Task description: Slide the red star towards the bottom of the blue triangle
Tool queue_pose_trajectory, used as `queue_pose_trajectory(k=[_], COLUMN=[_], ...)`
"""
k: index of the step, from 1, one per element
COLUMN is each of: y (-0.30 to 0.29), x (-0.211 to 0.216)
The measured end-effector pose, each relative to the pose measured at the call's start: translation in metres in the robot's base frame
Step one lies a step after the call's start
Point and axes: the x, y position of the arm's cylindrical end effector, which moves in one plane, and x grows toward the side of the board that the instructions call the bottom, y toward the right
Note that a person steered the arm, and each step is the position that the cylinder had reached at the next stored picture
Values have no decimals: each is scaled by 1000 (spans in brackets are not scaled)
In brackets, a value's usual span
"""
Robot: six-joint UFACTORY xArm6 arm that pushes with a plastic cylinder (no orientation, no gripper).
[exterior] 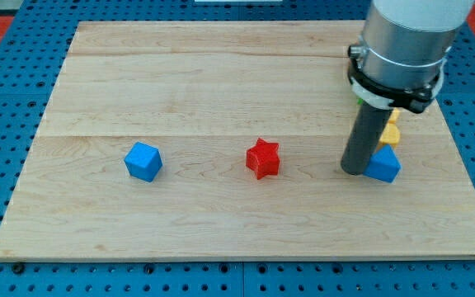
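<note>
The red star (262, 157) lies on the wooden board (221, 74), a little right of the middle. The blue triangle (383, 164) lies at the view's right. My tip (355, 171) rests on the board right against the blue triangle's left side, well to the right of the red star. The rod and the grey arm body above it hide part of what lies behind them.
A blue cube (143, 161) lies at the view's left, level with the star. A yellow block (391, 130) sits just above the blue triangle, partly hidden by the rod. A sliver of green (358, 97) shows beside the arm body.
</note>
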Motion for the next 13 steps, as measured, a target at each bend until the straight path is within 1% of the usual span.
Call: queue_pose_trajectory(k=[1, 2, 3, 4, 5, 6, 7, 8, 9, 10, 11, 13], y=[18, 20, -29, -152, -164, -176, -120, -117, -85, -30, -4, 0], x=[16, 43, 78, 51, -8, -9, -25, -32, -27, 12, 44, 76])
